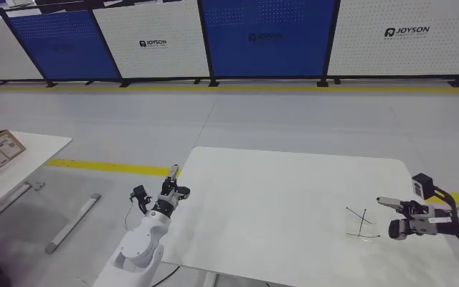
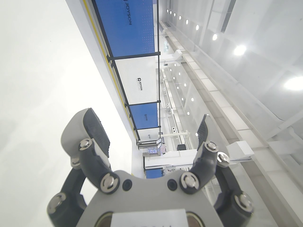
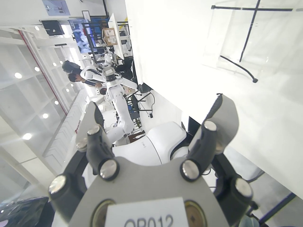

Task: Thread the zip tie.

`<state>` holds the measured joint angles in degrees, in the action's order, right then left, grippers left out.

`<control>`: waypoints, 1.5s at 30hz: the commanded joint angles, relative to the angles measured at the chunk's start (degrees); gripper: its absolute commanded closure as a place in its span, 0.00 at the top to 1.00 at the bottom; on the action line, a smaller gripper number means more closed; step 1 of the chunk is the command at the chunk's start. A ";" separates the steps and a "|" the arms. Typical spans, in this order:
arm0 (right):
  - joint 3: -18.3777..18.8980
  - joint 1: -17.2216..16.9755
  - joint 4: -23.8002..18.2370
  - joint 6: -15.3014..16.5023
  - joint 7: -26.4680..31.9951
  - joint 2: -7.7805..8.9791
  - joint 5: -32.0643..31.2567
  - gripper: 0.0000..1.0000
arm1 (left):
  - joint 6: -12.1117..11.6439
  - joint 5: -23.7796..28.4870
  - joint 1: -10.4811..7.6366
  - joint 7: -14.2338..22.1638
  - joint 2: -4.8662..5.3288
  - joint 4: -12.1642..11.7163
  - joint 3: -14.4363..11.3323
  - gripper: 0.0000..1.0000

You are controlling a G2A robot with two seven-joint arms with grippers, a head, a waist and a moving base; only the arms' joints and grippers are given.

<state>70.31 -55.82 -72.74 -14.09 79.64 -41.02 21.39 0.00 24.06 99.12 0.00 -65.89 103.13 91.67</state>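
**A:** Top view first. Where are the zip ties?
**B:** Three black zip ties (image 1: 362, 218) lie on the white table (image 1: 272, 208) at the lower right of the frame. Two are crossed and one lies curved just below them. The right gripper (image 1: 387, 214) hangs just beside them, and the left gripper (image 1: 177, 181) is well apart at the table's left edge.
**A:** Left wrist view?
**B:** The left gripper (image 2: 151, 128) has its jaws spread wide with nothing between them.
**A:** Right wrist view?
**B:** The right gripper (image 3: 158, 109) also gapes wide and holds nothing. The zip ties (image 3: 254, 9) lie beyond its fingertips, on what looks like a clear plastic sheet (image 3: 225, 36).
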 commanded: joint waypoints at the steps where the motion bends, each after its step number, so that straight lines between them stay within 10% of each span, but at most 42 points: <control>1: 0.25 -0.07 -0.06 -0.02 0.00 -0.05 0.02 1.00 | 0.00 0.00 0.00 0.00 0.00 0.00 0.00 1.00; 23: -5.93 2.00 0.51 -4.26 -1.07 -0.25 -14.34 1.00 | 0.00 0.00 0.00 0.00 0.00 0.00 0.00 1.00; 45: -7.78 2.62 0.12 -0.48 -1.03 -0.52 -17.49 1.00 | 0.00 0.00 0.00 0.00 0.00 0.00 0.00 1.00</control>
<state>62.52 -53.18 -72.61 -14.47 78.61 -41.54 3.91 0.00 24.06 99.12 0.00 -65.89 103.13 91.67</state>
